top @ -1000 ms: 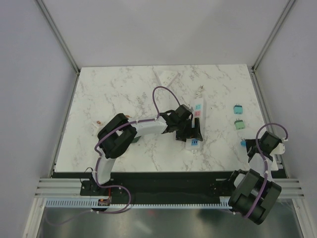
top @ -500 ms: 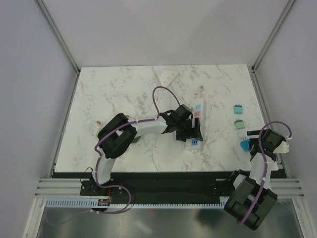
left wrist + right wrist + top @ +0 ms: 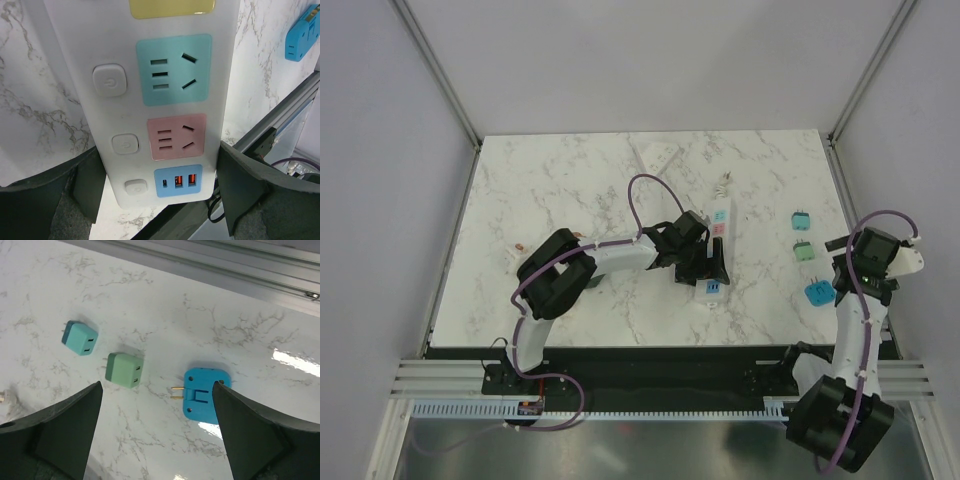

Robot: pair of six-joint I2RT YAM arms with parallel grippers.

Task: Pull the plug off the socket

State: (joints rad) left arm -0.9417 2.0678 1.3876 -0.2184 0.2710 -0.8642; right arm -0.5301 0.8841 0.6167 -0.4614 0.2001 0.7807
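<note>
The white socket strip (image 3: 717, 235) lies mid-table, its blue, pink and USB outlets (image 3: 172, 70) showing no plug in them. My left gripper (image 3: 708, 268) straddles the strip's near end, and its fingers (image 3: 90, 180) press against both long sides. A blue plug (image 3: 207, 393) lies flat on the marble at the right (image 3: 819, 293), brass prongs pointing to the back. Above it hangs my right gripper (image 3: 157, 440), open and holding nothing, seen in the top view (image 3: 860, 272) just right of the plug.
A green plug (image 3: 804, 252) and a teal plug (image 3: 801, 219) lie beyond the blue one, also seen from the right wrist as green (image 3: 125, 370) and teal (image 3: 80, 338). A white block (image 3: 657, 155) sits at the back. The table's metal edge rail (image 3: 210, 260) runs close by.
My right gripper has opened and let go of the blue plug, which now rests on the table. That arm has risen and swung back toward the right edge. The left arm is still.
</note>
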